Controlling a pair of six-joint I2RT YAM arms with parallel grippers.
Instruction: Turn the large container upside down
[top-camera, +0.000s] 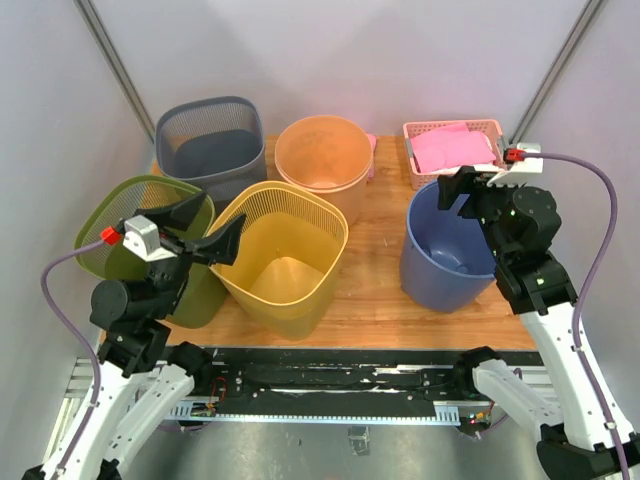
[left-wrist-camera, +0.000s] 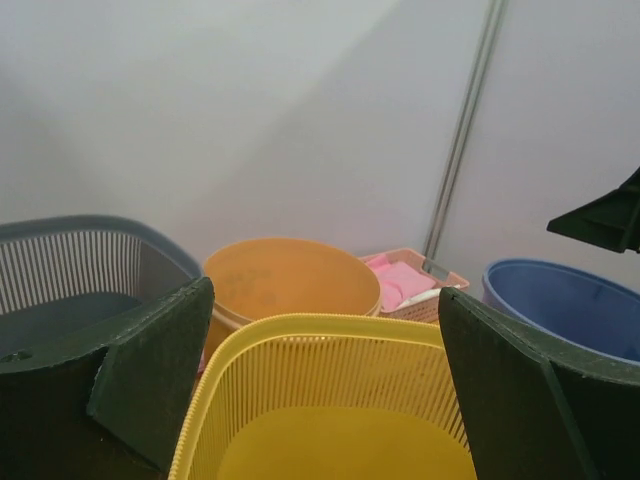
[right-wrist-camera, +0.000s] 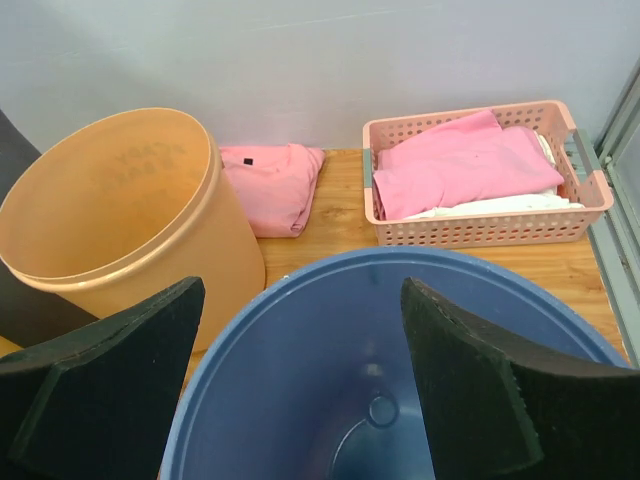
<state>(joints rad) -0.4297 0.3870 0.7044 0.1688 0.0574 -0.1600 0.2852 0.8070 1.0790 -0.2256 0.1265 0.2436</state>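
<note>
Your left pincer (top-camera: 216, 226) gapes wide and empty over the upright yellow basket (top-camera: 288, 268), front middle of the surface (top-camera: 375, 285); your right pincer (top-camera: 466, 190), equally wide and empty, hangs above the blue bucket (top-camera: 432, 258)

Pink basket (right-wrist-camera: 470, 232) w/ pink cloth (right-wrist-camera: 455, 165)

No text, brand, number or sign is legible in any view.

Orange bucket (right-wrist-camera: 110, 200): the right wrist view shows a faint raised marking on the inner wall just below the rim. It looks like lettering but is too faint to read. The left wrist view shows a similar faint patch, equally unreadable.
</note>
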